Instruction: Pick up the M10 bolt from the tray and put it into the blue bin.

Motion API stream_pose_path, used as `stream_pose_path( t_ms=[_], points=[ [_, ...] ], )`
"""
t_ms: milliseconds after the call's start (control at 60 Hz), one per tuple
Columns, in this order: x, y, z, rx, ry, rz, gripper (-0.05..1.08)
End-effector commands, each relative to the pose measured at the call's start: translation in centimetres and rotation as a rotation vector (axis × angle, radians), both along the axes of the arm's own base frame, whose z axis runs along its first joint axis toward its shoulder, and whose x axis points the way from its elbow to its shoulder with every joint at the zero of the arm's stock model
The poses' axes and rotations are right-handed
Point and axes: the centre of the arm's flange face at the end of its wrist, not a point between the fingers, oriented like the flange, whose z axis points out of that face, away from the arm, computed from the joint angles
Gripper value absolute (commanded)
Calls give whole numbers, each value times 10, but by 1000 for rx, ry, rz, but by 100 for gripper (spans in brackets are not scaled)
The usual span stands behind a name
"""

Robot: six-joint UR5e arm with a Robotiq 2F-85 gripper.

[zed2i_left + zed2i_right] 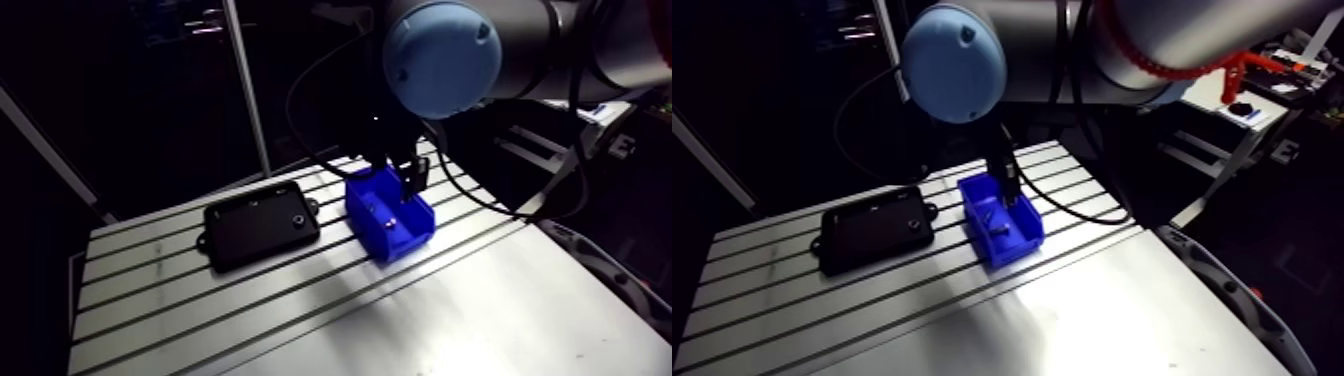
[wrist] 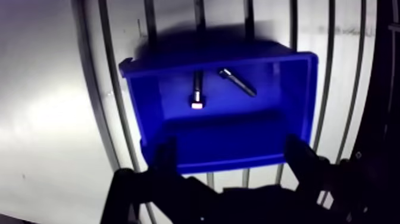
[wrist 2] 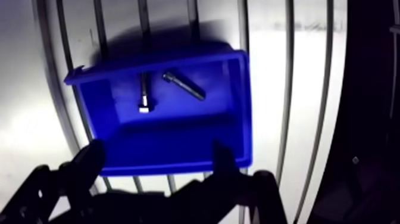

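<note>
The blue bin (image 2: 297, 89) stands on the slotted table, and two bolts lie on its floor: one bolt (image 2: 197, 89) with its hex head toward the gripper, and a darker bolt (image 2: 238, 82) lying slanted beside it. My gripper (image 2: 229, 158) hangs just above the bin's near wall, its fingers wide apart with nothing between them. In the arm view the gripper (image 1: 405, 175) sits over the bin (image 1: 390, 215). The black tray (image 1: 262, 222) lies to the left of the bin, and I see no bolt on it.
The slotted aluminium table (image 1: 200, 310) stretches in front of the tray and bin. A smooth plate (image 1: 520, 310) covers its right front part. The table's edge falls off at the right.
</note>
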Motion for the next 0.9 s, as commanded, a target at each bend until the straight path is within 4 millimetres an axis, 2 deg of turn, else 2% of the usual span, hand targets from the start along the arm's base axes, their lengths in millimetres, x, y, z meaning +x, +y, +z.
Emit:
stream_pose_path(
  t_ms=[17,33,50,83,100,117,133,150,200,217,233,267,283,333,350,367,383,467,517,583,667,683,800,900],
  points=[
    [-15,-9,77,-117,-16,-238,0],
    [-19,-10,90,-141,-25,-300,0],
    [-19,-10,90,-141,-25,-300,0],
    [-28,-9,119,-171,-21,-462,0],
    [-28,-9,119,-171,-21,-462,0],
    [-31,-8,131,-171,-15,-538,0],
    [-31,-8,131,-171,-15,-538,0],
    [-35,-7,144,-159,2,-621,0],
    [-40,-7,155,-151,23,-698,0],
    [-44,-6,168,-146,47,-780,0],
    [-44,-6,168,-146,47,-780,0],
    [-49,-4,184,-136,73,-940,0],
    [-49,-4,184,-136,73,-940,0],
    [-52,-3,198,-132,100,-1101,0],
    [-52,-3,198,-132,100,-1101,0],
    [-53,-7,201,-130,97,-1180,0],
    [-53,-7,201,-130,97,-1180,0],
    [-50,-22,202,-110,46,-1401,0],
    [-48,-24,202,-96,23,-1457,0],
    [-41,-32,213,-49,-15,-1554,0],
    [-43,-44,220,-47,-16,-1561,0],
    [-44,-56,222,-42,-20,-1565,0],
    [-46,-76,222,-32,-29,-1662,0],
    [-46,-93,220,-26,-29,-1656,0]
  ],
)
